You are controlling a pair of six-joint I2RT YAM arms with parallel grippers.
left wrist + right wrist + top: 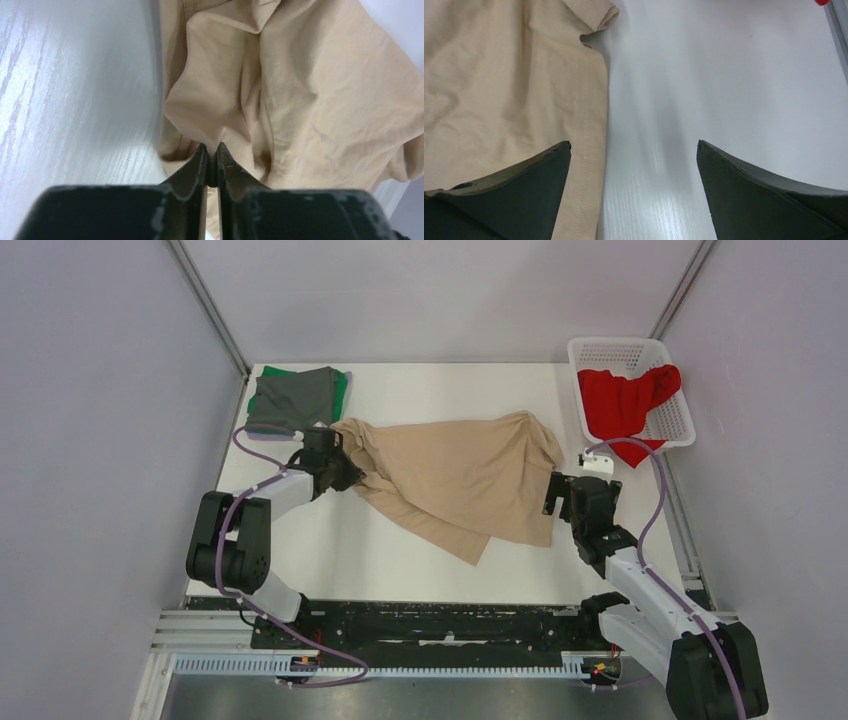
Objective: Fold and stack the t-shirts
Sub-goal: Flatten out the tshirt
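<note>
A large beige t-shirt [460, 480] lies crumpled and spread across the middle of the white table. My left gripper [345, 468] is at its left edge and is shut on a pinch of the beige cloth [210, 125]. My right gripper [553, 495] is open over the shirt's right hem [591, 150]: one finger above the cloth, the other above bare table. A folded dark grey shirt [293, 398] lies on a green one [342, 388] at the back left, with a lavender edge [262, 431] below them. A red shirt [625, 400] lies in the basket.
A white lattice basket [625, 348] stands at the back right corner. Metal rails run along the table's left and right sides. The black arm base rail [440, 625] lies along the near edge.
</note>
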